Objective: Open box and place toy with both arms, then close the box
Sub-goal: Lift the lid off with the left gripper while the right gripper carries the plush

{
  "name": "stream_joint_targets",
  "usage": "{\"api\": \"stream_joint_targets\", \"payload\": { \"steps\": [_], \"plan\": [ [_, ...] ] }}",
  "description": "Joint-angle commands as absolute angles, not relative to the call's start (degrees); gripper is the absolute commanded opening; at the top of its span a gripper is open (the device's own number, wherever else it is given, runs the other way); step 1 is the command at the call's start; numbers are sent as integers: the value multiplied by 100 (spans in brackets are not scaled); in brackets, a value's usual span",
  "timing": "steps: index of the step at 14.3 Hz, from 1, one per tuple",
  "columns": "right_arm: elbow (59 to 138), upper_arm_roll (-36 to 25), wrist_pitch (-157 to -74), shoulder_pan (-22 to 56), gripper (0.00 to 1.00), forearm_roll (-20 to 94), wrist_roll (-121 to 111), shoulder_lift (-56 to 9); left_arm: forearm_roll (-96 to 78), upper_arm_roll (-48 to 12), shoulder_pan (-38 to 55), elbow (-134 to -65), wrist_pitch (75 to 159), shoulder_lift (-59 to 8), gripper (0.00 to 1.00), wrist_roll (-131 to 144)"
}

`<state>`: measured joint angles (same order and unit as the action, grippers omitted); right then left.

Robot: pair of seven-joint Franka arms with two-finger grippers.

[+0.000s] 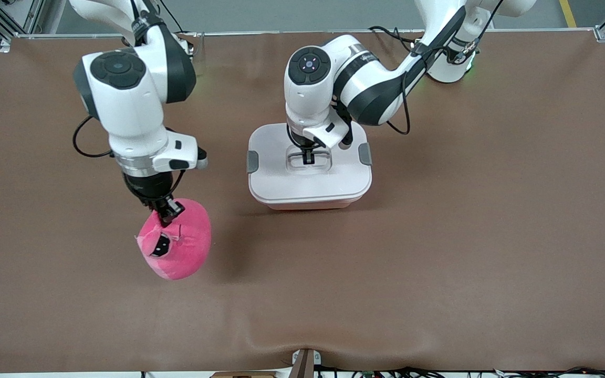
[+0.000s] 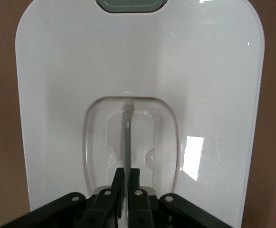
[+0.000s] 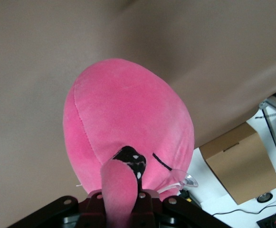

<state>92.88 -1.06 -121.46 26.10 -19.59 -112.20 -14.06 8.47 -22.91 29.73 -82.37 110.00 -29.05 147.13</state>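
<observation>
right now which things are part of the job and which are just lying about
Job: box, lid on; toy, held by right gripper; left gripper, shut on the lid handle.
Lying about: cardboard box off the table.

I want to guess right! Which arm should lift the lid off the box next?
The left arm, probably. Its left gripper is shut on the handle of the lid, while the right gripper holds the toy.

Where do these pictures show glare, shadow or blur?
Left wrist view: bright window-like reflections on the box lid. Front view: soft shadow on the table beside the toy, another beside the box. Right wrist view: the pink bump nearest the lens looks blurred.
</observation>
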Motion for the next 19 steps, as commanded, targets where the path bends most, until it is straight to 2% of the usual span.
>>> {"api": "stream_joint_targets", "payload": {
  "steps": [1,5,8,13,19],
  "plan": [
    [9580,-132,-12024,2803,0,-2057,-11267,-1090,940,-2250,2883,-8235,10820,-2751,0,14739],
    [9536,-132,-11778,3137,0,-2109,-11250,-1090,976,-2259,2646,-8279,10767,-2672,0,14704],
    [9536,-132,-11418,3444,0,-2197,-11241,-1099,993,-2267,2479,-8314,10416,-2567,0,14477],
    [9527,-132,-10935,3875,0,-2399,-10822,-1143,967,-2294,2013,-8973,10310,-1917,0,13861],
    [9457,-132,-10108,4745,0,-2848,-9537,-1142,905,-2311,1565,-9351,10336,-1495,0,13369]
  ]
}}
